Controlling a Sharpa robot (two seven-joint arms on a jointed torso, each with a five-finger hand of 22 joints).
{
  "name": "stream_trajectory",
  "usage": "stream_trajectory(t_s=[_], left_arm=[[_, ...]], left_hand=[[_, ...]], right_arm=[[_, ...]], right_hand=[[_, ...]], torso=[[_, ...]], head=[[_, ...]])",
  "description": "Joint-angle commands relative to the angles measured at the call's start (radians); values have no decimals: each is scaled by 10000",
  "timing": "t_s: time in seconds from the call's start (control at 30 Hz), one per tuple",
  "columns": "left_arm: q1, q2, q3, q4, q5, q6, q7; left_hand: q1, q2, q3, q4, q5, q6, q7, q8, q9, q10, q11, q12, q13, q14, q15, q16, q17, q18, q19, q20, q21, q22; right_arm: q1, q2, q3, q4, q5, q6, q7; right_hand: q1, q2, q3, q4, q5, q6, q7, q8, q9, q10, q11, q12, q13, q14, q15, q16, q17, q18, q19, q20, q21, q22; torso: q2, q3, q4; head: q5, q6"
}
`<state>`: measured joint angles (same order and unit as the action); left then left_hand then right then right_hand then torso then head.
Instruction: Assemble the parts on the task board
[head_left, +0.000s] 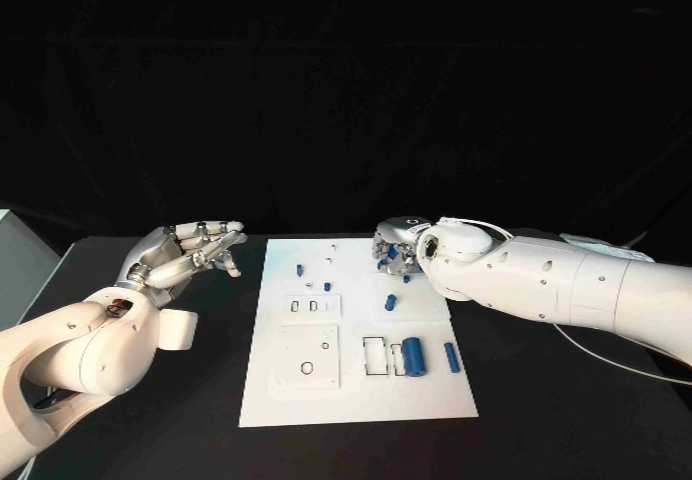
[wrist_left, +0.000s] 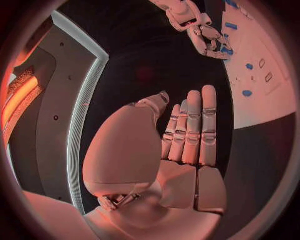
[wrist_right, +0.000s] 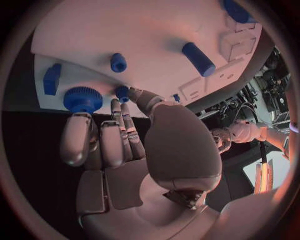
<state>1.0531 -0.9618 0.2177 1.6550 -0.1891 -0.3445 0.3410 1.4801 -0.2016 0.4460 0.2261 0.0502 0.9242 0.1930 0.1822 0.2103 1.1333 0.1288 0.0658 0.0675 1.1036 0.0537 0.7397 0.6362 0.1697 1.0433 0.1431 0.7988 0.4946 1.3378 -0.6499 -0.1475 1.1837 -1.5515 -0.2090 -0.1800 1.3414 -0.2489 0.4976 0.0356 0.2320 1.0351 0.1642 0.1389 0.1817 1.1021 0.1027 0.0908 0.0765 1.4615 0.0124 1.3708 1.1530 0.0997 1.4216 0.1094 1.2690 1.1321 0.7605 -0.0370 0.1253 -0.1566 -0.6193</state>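
White task board (head_left: 289, 395) lying flat in the middle of the black desk (head_left: 562, 420), carrying small blue parts: a large cylinder (head_left: 414, 356) beside the rectangular recesses, a slimmer peg (head_left: 451, 357) just beside it, and a short peg (head_left: 391, 301) nearer the centre. Right robot hand (head_left: 397, 248) over the board's far edge near a blue gear (wrist_right: 82, 99), fingers curled, grasping nothing. Left robot hand (head_left: 192, 252) beside the board, fingers extended, grasping nothing.

A black table (head_left: 577, 400) fills the scene, with a grey box (head_left: 22, 265) at its left edge.
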Motion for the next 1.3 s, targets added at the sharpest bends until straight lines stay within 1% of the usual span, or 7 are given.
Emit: stream_trajectory(t_s=[0.03, 0.27, 0.5, 0.83, 1.03, 1.2, 1.3], left_arm=[[2, 1, 11, 12, -52, 168, 57], [2, -3, 12, -19, -53, 170, 54], [1, -2, 12, -50, -53, 180, 44], [-5, -6, 12, -95, -53, 177, 36], [-7, 3, 12, -124, -52, 171, 35], [-7, 5, 12, -142, -52, 162, 37], [-7, 7, 12, -139, -52, 162, 39]], left_hand=[[-112, 13, 65, -8, -2, 57, -7, -56, -6, 9, -5, -22, 6, -59, -6, 35, 9, 121, -82, -1, 62, 10], [-107, 23, 84, -15, -3, 59, -7, -56, -5, 7, -3, -20, 7, -64, -6, 50, 16, 121, -96, 0, 90, 30], [-93, 32, 114, -33, -3, 62, -7, -56, -3, 3, -4, -19, 7, -73, -7, 71, 25, 122, -119, 1, 132, 60], [-85, 33, 129, -44, -4, 62, -8, -56, -3, 2, -3, -19, 7, -77, -7, 81, 30, 123, -129, 1, 153, 74], [-72, 38, 154, -62, -3, 63, -8, -57, -1, -1, -3, -19, 6, -83, -8, 97, 37, 124, -147, 1, 187, 98], [-72, 38, 154, -62, -3, 63, -8, -57, -1, -1, -3, -19, 6, -83, -8, 97, 37, 124, -147, 1, 187, 98], [-66, 40, 168, -72, -3, 64, -10, -56, 0, -2, -4, -18, 6, -87, -9, 106, 40, 125, -157, 1, 206, 111]], right_arm=[[-22, 17, -6, -2, -96, 194, 12], [-25, 17, -6, -11, -83, 143, -7], [-26, -4, -6, 14, -208, -134, -69], [-26, -45, -1, 199, -375, -1198, -107], [-9, -19, 53, 387, -464, -1954, -216], [14, 133, 93, 395, -529, -2261, -289], [23, 290, 111, 346, -583, -2436, -332]], right_hand=[[23, 75, 75, 60, 34, 116, -5, 65, 30, 148, -17, 60, 18, 420, 0, 62, 23, -180, 98, 1, 95, 79], [102, 263, 550, 119, -117, 404, -107, 259, 211, 481, -112, 193, 27, 399, -72, 164, 29, -238, 187, -48, 369, 471], [216, 336, 923, 21, -150, 543, -162, 400, 398, 766, -192, 242, 58, 392, -135, 229, 30, -279, 245, -108, 555, 741], [344, 325, 1227, -185, -178, 567, -168, 488, 568, 976, -228, 239, 103, 377, -168, 261, -14, -334, 326, -145, 780, 1067], [373, 330, 1323, -252, -180, 568, -168, 512, 623, 1050, -240, 245, 125, 377, -179, 279, -6, -339, 331, -155, 813, 1114], [384, 335, 1374, -290, -182, 588, -170, 537, 661, 1097, -248, 248, 139, 378, -185, 291, -3, -349, 344, -160, 853, 1173], [385, 337, 1389, -301, -182, 592, -170, 544, 674, 1114, -250, 251, 144, 380, -187, 299, 8, -352, 349, -162, 866, 1191]], torso=[[36, -11, 16], [76, -8, 12], [100, -12, 30], [135, -18, 39], [128, -31, 37], [150, -39, 51], [165, -41, 81]], head=[[-2, 1], [-7, 20], [-9, 34], [-3, 110], [7, 153], [10, 201], [10, 215]])
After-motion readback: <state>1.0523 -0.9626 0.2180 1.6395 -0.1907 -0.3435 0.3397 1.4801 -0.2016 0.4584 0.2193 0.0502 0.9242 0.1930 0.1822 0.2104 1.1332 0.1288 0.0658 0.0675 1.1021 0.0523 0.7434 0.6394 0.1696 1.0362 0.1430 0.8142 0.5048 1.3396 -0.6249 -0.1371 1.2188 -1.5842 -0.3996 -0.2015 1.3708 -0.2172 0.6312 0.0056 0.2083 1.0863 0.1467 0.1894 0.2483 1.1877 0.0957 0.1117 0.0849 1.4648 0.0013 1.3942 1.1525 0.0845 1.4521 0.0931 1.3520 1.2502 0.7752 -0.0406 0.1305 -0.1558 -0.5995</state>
